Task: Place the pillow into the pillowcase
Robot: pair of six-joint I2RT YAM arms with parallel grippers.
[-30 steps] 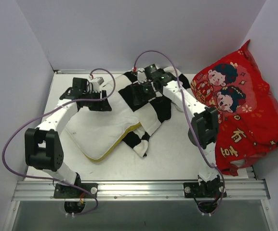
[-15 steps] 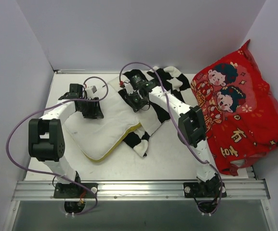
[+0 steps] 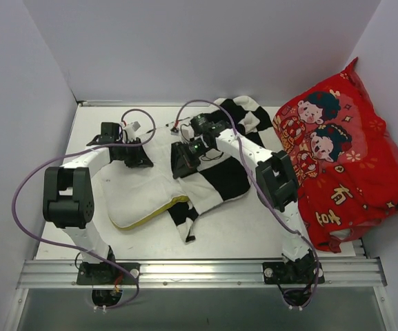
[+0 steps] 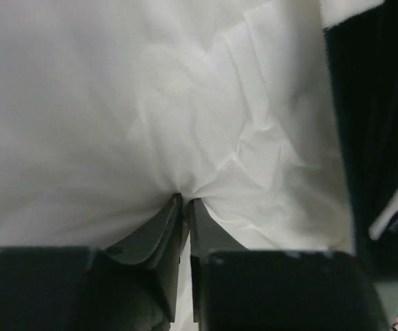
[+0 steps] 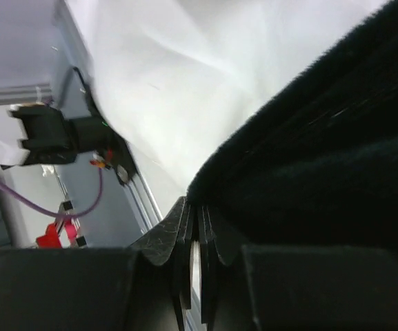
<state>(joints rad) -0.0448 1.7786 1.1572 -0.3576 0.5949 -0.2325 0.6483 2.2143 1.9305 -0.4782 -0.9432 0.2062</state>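
Clamping one pillow (image 3: 136, 196), left fingers (image 4: 157, 234); right fingers (image 5: 167, 238) clamp one pillowcase (image 3: 223, 179).

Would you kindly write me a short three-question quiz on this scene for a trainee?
1. True or false: the left pincer is shut on the pillow.
2. What does the right pincer grip? A the pillow; B the pillowcase; C nothing.
3. Fill in: the red cushion lies on the robot's ____ side.
Key: 1 true; 2 B; 3 right.
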